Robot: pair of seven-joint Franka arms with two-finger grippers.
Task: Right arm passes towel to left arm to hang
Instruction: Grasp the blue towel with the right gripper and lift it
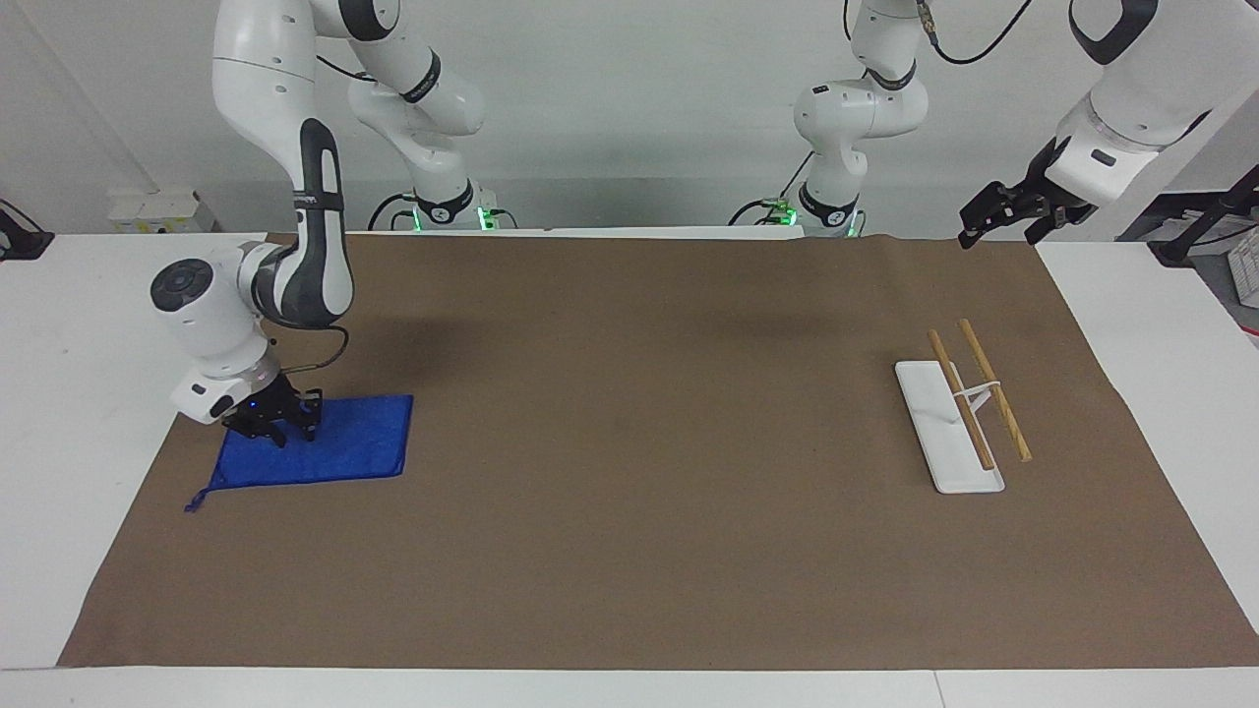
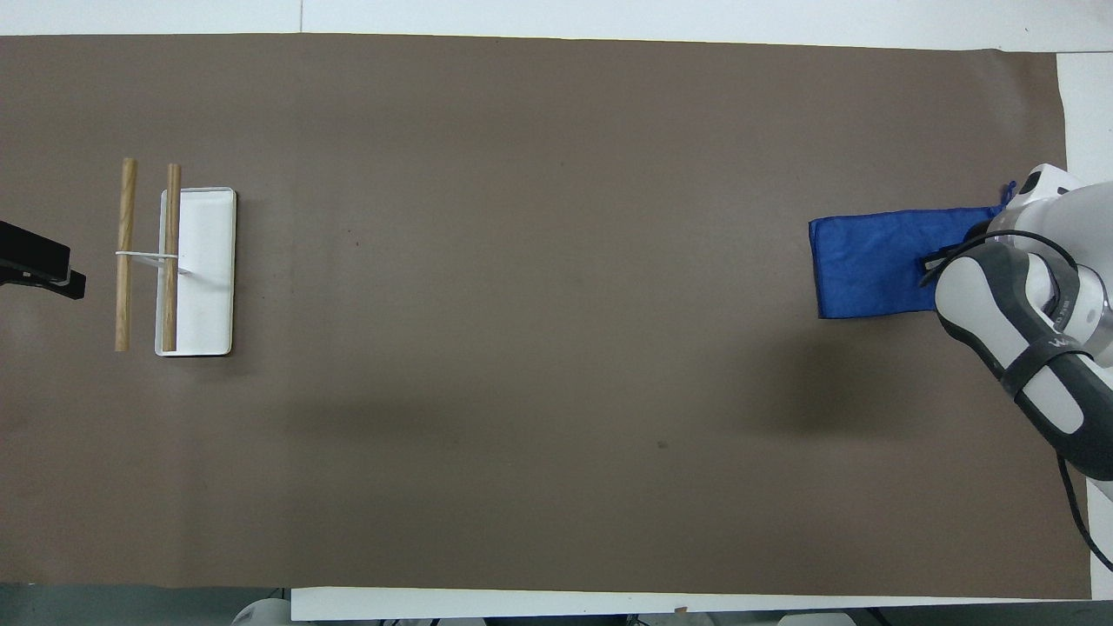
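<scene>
Right gripper (image 1: 278,431) is down on the blue towel (image 1: 334,447), at the towel's end toward the right arm's end of the table. In the facing view its fingertips are drawing together at the cloth: closing on the towel, not yet pinching the fabric. Towel lies flat on the brown mat (image 1: 629,551), not lifted.

View differences: facing view shows the fingertips on the cloth and the small blue light on the gripper. Overhead view hides most of that gripper under the right arm (image 2: 1035,330); only a dark sliver pokes out over the towel (image 2: 878,265). Overhead gives the towel outline more cleanly.

Towel orientation: long axis runs along the table's length, from one arm's end toward the other. Its loop (image 1: 197,501) sits at the corner farther from the robots, at the right arm's end.

Left gripper (image 1: 993,218) waits in the air over the mat edge at the left arm's end, jaws apart, holding nothing. Overhead shows only its black tip (image 2: 39,269).

Towel rack (image 1: 959,418), white base with two wooden rods, stands at the left arm's end, well apart from the towel.
</scene>
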